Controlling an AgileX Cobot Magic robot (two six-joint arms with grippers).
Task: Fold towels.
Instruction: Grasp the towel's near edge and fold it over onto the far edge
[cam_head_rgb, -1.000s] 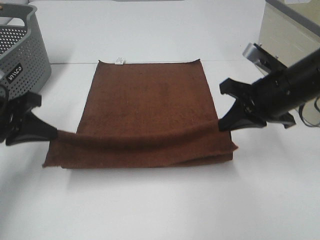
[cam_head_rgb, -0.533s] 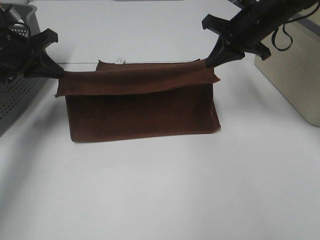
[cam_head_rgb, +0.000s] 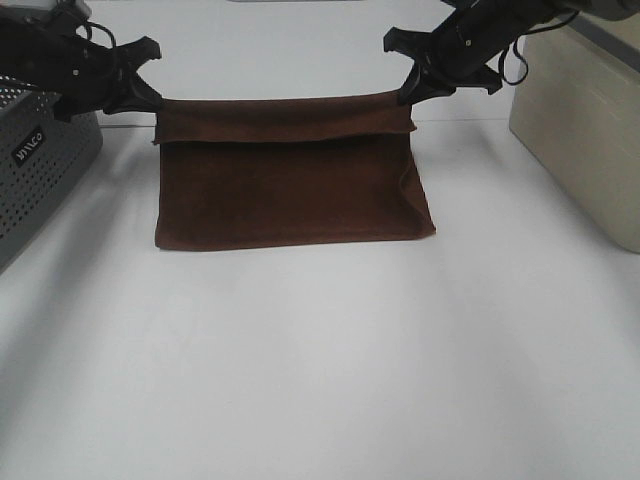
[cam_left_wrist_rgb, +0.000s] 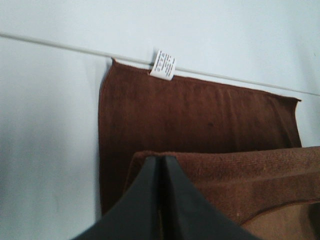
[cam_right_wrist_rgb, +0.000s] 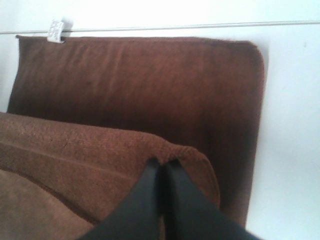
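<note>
Exterior high: towel, centre frame on white surface, long axis left-right. Left end effector clenched on upper-left corner of the lifted fold, right end effector clenched on upper-right. Left wrist: white tag on far edge, just beyond the clamped fold. Right wrist: far edge likewise ahead, uncovered.

Left gripper at far left of exterior view, black jaws clamped on one corner of the towel, arm entering from the left edge. Right gripper at far right, jaws clamped on the opposite corner, arm coming in from upper right. Both tips point inward, roughly level with each other. Wrist views: fingers pressed together, no gap
</note>
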